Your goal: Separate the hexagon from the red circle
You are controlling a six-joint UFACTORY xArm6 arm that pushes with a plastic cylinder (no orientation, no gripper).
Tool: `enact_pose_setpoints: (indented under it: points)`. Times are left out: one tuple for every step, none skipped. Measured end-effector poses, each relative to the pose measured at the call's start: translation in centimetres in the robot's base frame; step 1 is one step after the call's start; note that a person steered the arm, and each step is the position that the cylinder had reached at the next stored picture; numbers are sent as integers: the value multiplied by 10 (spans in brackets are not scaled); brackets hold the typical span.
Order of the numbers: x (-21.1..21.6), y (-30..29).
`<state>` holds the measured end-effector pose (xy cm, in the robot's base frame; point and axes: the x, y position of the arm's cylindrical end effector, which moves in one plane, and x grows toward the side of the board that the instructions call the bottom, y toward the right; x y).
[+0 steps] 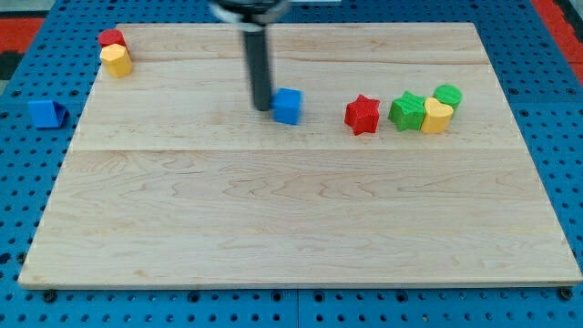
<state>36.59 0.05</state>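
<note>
A yellow hexagon (116, 61) sits at the board's top left corner, touching a red circle (111, 38) just above it. My tip (262, 107) is near the top middle of the board, right against the left side of a blue cube (288, 106). It is far to the right of the hexagon and the red circle.
A red star (362, 115), a green star (407, 111), a yellow heart (436, 117) and a green circle (447, 96) lie in a row at the right. A blue triangle (45, 113) lies off the wooden board (291, 228) at the left.
</note>
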Motion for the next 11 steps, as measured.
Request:
enact_pose_setpoints:
  points:
    - [3, 58]
    - [3, -47]
    - [22, -207]
    - [-24, -303]
    - [-38, -305]
    - [-108, -301]
    - [-115, -294]
    - [-101, -255]
    - [-94, -297]
    - [-57, -228]
    - [-54, -116]
